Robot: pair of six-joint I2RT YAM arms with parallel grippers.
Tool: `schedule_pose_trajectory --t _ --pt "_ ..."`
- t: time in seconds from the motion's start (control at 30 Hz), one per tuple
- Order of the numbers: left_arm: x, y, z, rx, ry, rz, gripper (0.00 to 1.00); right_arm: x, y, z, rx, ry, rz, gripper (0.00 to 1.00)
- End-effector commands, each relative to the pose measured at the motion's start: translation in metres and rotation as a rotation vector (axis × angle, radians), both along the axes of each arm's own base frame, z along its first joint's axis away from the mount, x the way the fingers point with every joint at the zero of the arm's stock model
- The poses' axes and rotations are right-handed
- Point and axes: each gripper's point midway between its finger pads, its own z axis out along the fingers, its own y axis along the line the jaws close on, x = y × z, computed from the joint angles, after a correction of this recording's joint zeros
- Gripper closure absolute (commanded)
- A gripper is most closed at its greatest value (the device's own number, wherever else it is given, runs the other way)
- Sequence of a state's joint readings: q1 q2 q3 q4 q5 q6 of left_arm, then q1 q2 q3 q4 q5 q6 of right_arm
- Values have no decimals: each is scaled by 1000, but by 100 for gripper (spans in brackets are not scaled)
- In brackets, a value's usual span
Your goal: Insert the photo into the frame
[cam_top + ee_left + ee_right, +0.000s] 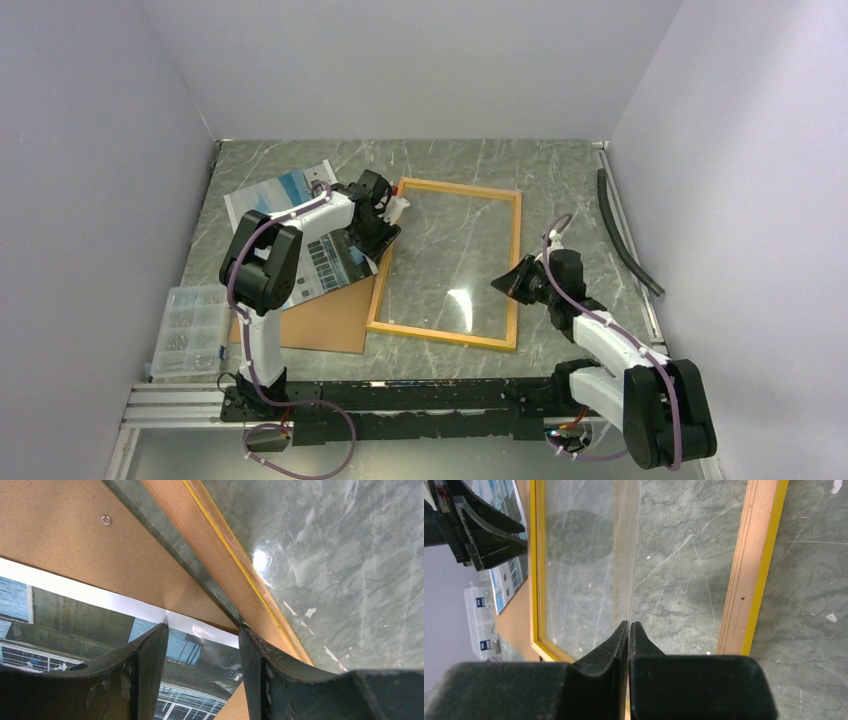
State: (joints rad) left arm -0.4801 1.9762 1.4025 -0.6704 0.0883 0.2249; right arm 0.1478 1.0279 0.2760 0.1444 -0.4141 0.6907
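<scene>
Seemingly making room, right fingers (610,645) pinch the frame's (751,565) clear pane (589,555) tilted; left fingers (145,665), open, straddle the photo's (75,625) corner.

A: Top view: what does the left arm (290,215) cover?
B: The middle of the photo (270,195); the photo in turn hides part of the brown board (325,322). Contents of the clear box (190,325): too small to tell.
A: Right wrist view?
B: The frame (750,570) runs off the top edge.
</scene>
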Motion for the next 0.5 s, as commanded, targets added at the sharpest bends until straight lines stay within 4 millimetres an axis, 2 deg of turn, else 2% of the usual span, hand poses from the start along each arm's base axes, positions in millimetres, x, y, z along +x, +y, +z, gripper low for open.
schedule_pose_trajectory --t 0.0,0.13,0.47 --pt "-4 -8 -1 -16 -2 -37 41 15 2 16 -57 -72 3 91" --pt "-2 -6 5 -18 -20 -35 42 15 2 17 -116 -59 3 75" --pt "2 1 16 -36 -30 -16 42 21 -5 23 -202 -34 -9 54"
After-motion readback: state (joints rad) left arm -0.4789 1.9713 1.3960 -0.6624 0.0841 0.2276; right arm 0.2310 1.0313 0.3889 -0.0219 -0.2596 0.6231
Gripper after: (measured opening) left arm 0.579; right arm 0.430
